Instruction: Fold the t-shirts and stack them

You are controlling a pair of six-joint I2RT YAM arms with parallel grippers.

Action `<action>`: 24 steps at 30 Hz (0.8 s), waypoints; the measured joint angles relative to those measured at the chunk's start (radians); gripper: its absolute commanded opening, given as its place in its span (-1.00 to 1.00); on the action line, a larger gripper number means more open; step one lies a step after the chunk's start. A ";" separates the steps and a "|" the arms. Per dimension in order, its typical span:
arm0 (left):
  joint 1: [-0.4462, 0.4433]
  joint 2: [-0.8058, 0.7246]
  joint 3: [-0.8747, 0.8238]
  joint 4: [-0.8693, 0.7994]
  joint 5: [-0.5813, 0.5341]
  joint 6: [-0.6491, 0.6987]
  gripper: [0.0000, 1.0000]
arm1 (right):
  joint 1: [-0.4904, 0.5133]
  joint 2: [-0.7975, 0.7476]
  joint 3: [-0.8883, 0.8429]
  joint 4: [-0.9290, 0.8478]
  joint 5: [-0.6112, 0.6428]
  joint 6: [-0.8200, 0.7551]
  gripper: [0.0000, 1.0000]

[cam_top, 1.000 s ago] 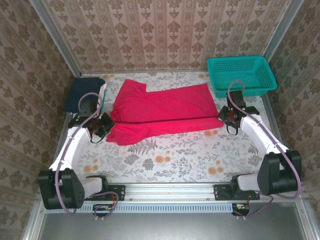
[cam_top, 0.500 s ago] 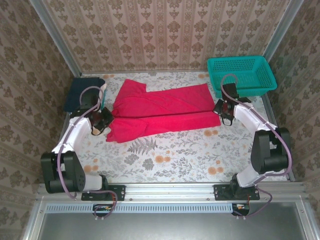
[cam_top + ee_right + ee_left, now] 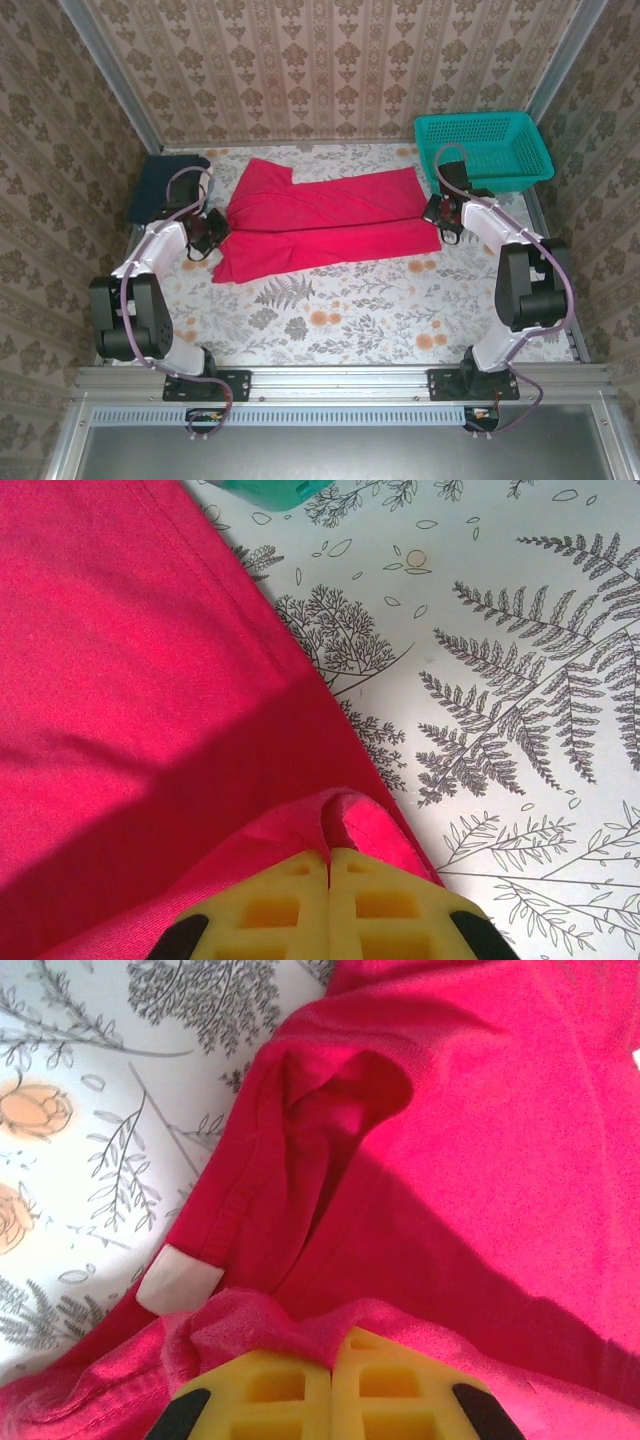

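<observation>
Red cloth is what I have on both ends: the red t-shirt (image 3: 320, 225) lies lengthwise across the far half of the table (image 3: 330, 320), already doubled along its length, with a sleeve end to my left and the hem end to my right.

Over the last second I have carried both ends away from the near edge. The near long edge of the shirt has crept toward the far one, and the arms now reach further back.

The left gripper (image 3: 212, 232) is fully closed on a bunched ridge of red fabric at the sleeve end. From its wrist camera the yellow pads (image 3: 290, 1390) meet with cloth puckered over them, a white tag (image 3: 180, 1282) just beside. The right gripper (image 3: 437, 215) is likewise clamped tight on a small fold of the hem corner (image 3: 345, 820), right at the cloth's edge.

I judge this as mid-fold: the near half is coming over the far half, not yet laid flat.

A folded navy shirt (image 3: 165, 185) waits at the far left, near my left gripper, where the stack will likely go. The teal basket (image 3: 485, 145) sits just behind my right gripper.
</observation>
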 measured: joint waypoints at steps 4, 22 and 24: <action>0.000 0.033 0.023 0.012 0.000 0.007 -1.00 | 0.000 0.014 0.000 0.023 0.000 -0.008 -0.83; -0.034 -0.089 -0.026 0.073 -0.035 0.023 0.58 | 0.043 -0.210 -0.203 0.193 -0.153 -0.109 0.50; -0.050 -0.132 -0.076 0.109 -0.036 0.019 0.56 | 0.063 -0.198 -0.216 0.204 -0.168 -0.112 0.45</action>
